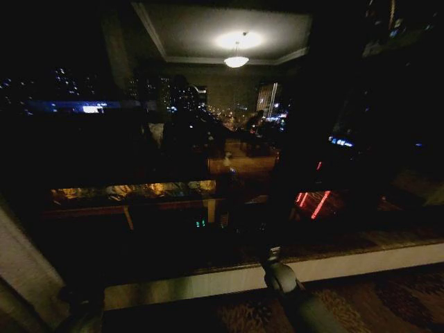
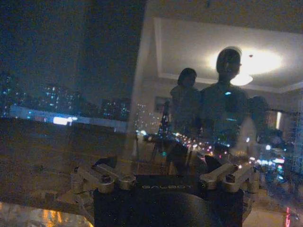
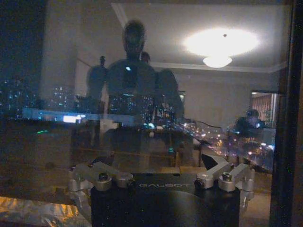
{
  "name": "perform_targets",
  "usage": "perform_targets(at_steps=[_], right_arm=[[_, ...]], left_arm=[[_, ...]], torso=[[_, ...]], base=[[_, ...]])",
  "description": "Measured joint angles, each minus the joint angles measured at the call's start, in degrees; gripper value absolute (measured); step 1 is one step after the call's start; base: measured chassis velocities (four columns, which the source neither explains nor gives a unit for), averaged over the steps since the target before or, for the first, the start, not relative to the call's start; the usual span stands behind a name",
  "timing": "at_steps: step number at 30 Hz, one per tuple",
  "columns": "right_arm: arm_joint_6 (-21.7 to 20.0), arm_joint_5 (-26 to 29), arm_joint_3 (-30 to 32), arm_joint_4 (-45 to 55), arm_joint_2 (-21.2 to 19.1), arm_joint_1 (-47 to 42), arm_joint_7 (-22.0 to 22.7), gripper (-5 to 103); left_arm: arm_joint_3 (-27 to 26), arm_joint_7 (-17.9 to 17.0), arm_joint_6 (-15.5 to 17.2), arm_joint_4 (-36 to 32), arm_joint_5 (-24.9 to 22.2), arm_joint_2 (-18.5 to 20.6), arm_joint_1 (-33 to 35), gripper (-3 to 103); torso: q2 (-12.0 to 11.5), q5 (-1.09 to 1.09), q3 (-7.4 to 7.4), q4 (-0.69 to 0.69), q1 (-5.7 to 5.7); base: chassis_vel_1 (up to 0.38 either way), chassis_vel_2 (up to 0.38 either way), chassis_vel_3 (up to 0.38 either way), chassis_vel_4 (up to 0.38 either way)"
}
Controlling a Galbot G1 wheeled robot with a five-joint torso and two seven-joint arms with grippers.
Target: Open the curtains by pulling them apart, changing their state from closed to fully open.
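The curtains are showing, as far as I can tell, as a pale strip (image 1: 17,267) gathered off beyond the left hand's outer side; the dark is making it hard to confirm the fabric. Ahead of both hands the window glass (image 2: 71,71) is lying bare, reflecting the ceiling lamp (image 3: 218,60) and letting city lights through, so the task is looking close to done.

The left hand (image 2: 163,163) is pointing at the glass with its jaws spread apart and gripping nothing. The right hand (image 3: 156,163) is doing the same beside a dark window frame (image 3: 284,118) on its outer side. Below them the pale windowsill (image 1: 347,263) is running across.

To finish well, I am judging that any panel hanging inward is needing a pinch on a pleat and a level sweep outward, away from the glass.
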Motion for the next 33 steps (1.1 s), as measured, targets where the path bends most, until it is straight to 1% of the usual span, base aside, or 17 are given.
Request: perform_targets(at_steps=[22, 27, 33], right_arm=[[0.00, 0.00, 0.00, 0.00, 0.00, 0.00, 0.00, 100], [0.00, 0.00, 0.00, 0.00, 0.00, 0.00, 0.00, 100], [0.00, 0.00, 0.00, 0.00, 0.00, 0.00, 0.00, 100]], left_arm=[[-0.22, 0.12, -0.20, 0.23, 0.03, 0.15, 0.03, 100], [-0.24, 0.12, -0.21, 0.25, 0.01, 0.16, 0.02, 100], [-0.25, 0.14, -0.21, 0.25, -0.01, 0.16, 0.02, 100]], torso=[[0.00, -0.01, 0.00, 0.01, 0.00], [0.00, -0.01, 0.00, 0.01, 0.00], [0.00, 0.00, 0.00, 0.01, 0.00]], base=[[-0.008, -0.006, 0.008, 0.006], [-0.107, -0.102, 0.103, 0.103], [-0.194, -0.205, 0.188, 0.215]])
